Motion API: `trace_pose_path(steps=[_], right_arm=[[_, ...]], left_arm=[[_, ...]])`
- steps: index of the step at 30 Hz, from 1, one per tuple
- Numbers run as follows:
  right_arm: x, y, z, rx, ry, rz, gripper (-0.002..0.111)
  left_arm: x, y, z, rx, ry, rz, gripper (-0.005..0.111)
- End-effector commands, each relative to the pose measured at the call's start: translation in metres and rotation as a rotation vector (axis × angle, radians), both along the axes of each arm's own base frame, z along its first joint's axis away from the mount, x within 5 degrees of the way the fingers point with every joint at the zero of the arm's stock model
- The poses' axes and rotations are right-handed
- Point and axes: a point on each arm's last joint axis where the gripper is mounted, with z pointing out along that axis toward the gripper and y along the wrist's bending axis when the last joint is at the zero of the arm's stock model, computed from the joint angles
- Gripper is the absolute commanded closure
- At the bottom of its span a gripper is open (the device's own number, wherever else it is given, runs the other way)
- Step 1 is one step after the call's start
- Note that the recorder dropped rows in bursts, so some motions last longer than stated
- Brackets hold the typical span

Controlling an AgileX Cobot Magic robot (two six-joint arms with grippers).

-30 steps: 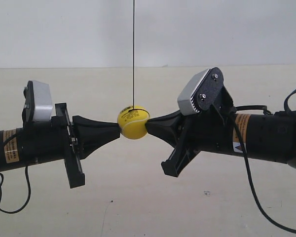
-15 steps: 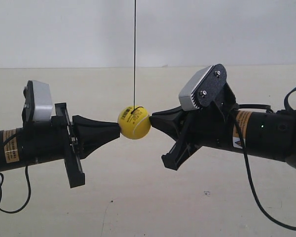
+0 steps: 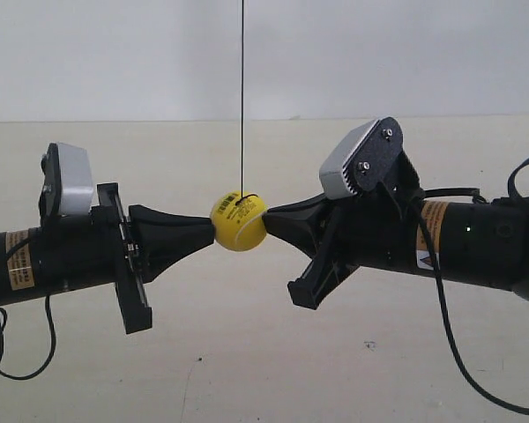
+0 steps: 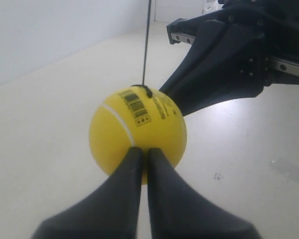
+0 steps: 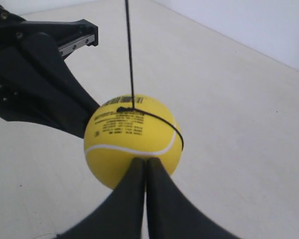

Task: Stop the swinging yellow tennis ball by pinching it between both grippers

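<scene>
The yellow tennis ball [image 3: 238, 222] hangs on a thin black string [image 3: 242, 97] well above the table. It is held between two tapering black jaw tips. The gripper of the arm at the exterior view's left [image 3: 210, 233] touches one side, and the gripper of the arm at the exterior view's right [image 3: 268, 218] touches the other. In the left wrist view my left gripper [image 4: 141, 151] is shut, its tips pressed on the ball [image 4: 137, 130]. My right gripper [image 5: 145, 160] is also shut, tips against the ball [image 5: 133, 139] below its white seam.
A beige table [image 3: 247, 370] lies under both arms, with a white wall [image 3: 115, 53] behind. Black cables [image 3: 450, 335] trail from the arms. The opposite arm's black jaw body [image 4: 224, 64] fills the space just past the ball in each wrist view.
Half a second ago the jaw tip at the exterior view's right stood slightly off the ball. It has moved back in and touches it. The ball has shifted only slightly.
</scene>
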Motion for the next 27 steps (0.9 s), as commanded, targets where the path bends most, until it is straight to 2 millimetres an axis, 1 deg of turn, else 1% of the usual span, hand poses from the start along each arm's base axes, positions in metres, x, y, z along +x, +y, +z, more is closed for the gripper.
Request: trace_pose_path(steps=[1, 23, 25, 27], right_arm=[[-0.0002, 0.0013, 0.0027, 0.013, -0.01, 0.012, 0.108], [0.0001, 0.0008, 0.0018, 0.001, -0.009, 0.008, 0.108], [0.0019, -0.0009, -0.0003, -0.026, -0.008, -0.015, 0.108], [0.0058, -0.0041, -0.0017, -0.037, 0.007, -0.075, 0.108]], left_arm=[[0.0006, -0.0016, 0.001, -0.011, -0.007, -0.002, 0.102], [0.0006, -0.0016, 0.001, -0.011, -0.007, -0.002, 0.102], [0.0014, -0.0013, 0.0013, -0.014, -0.006, 0.009, 0.102], [0.0055, 0.0007, 0.0017, -0.024, 0.003, 0.061, 0.102]])
